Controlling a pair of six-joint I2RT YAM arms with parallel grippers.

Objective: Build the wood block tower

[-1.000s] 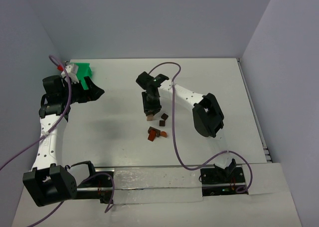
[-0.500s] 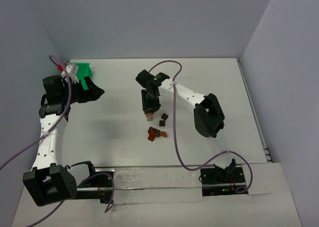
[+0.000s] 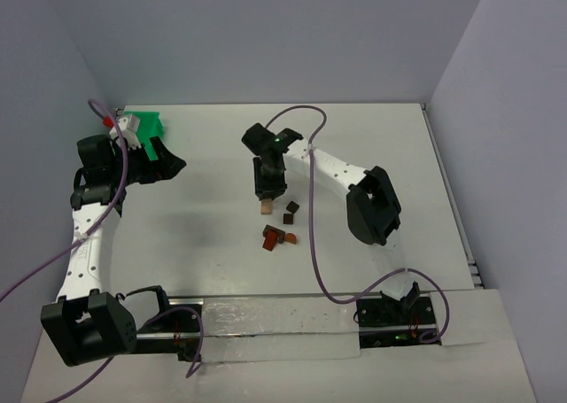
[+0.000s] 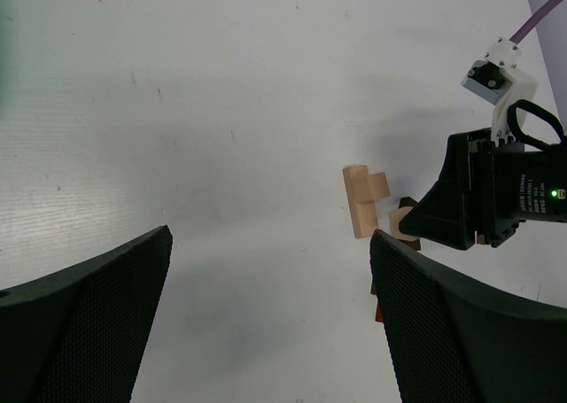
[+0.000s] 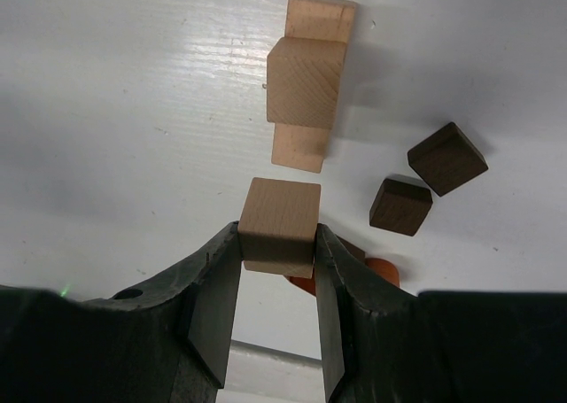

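Tan wood is the job: overhead, my right gripper [image 3: 267, 195] hangs by the loose dark brown blocks [image 3: 291, 213]. Left wrist: left gripper [image 4: 270, 239] spread wide, idle; started tower [image 4: 361, 199] ahead. Right wrist: the right gripper clamps a tan cube [image 5: 281, 221] just short of it; an off-centre release could, I judge, topple everything.

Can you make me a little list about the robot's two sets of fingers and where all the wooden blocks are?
right fingers: shut on a light tan cube, close to the stack but not touching it
left fingers: open, empty, away from the blocks
stacked already: tan cube on a flat tan block
loose blocks: two dark brown blocks, one brown block, one red block, one orange half-round block
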